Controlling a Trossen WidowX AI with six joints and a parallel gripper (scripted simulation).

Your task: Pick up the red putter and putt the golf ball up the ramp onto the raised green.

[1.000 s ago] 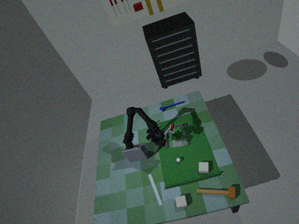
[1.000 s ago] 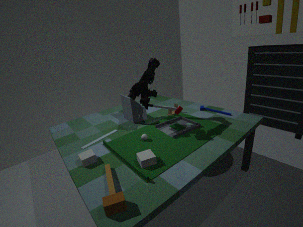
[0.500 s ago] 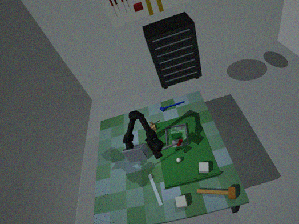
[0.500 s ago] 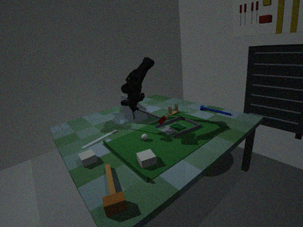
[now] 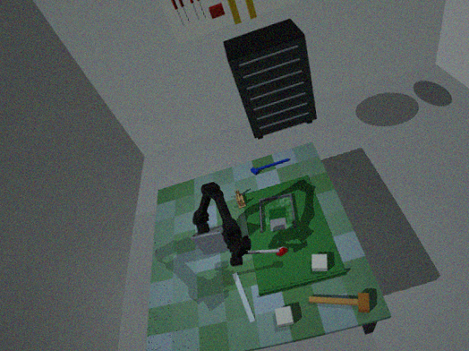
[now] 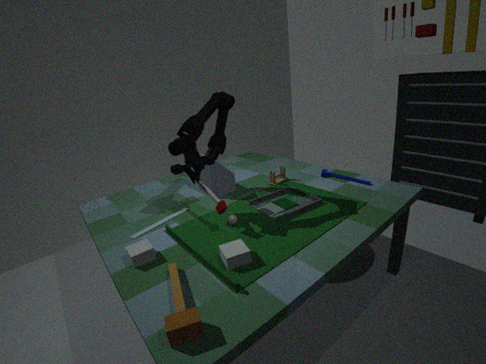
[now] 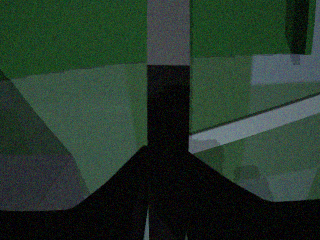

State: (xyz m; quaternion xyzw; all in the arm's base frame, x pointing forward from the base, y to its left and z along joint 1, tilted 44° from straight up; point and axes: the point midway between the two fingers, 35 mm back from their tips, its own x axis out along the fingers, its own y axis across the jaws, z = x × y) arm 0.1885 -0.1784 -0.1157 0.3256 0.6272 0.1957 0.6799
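walled green: grey low-walled frame (image 5: 277,212) on the dark green mat (image 5: 298,265), centre of the top view; inside it only a green floor and a pale grey ramp block (image 5: 277,223) at its near opening. No ball inside.
table: checkered green table (image 5: 177,328) carries everything.
gripper: black gripper (image 5: 241,253) left of the mat's left edge in the top view, clamped on the putter's grip; fingers narrow. Arm (image 6: 203,125) folds up behind it.
red putter: red putter (image 5: 269,251) held at its grip end; pale shaft runs right from the gripper, red head (image 6: 221,206) low over the mat, slanting down to the right in the exterior view.
golf ball: white golf ball (image 6: 232,219) on the mat, just right of and below the red head in the exterior view, close to it; touching or not, cannot tell. In the top view the ball is hidden under or against the head.
wrist view: grey shaft (image 7: 168,14) runs straight up the middle; dark finger shapes fill the bottom; head and ball out of frame. White strip (image 7: 254,126) crosses at right.
other items: two pale cubes, one on the mat (image 5: 320,262), one off it (image 5: 284,316); wooden mallet (image 5: 341,300) lower right; blue tool (image 5: 269,166) at the far edge; small tan piece (image 5: 240,199) by the frame's left corner, too small to make out.
hard to see: dim, grainy light; finger contact on the grip is not resolvable in the wide views.
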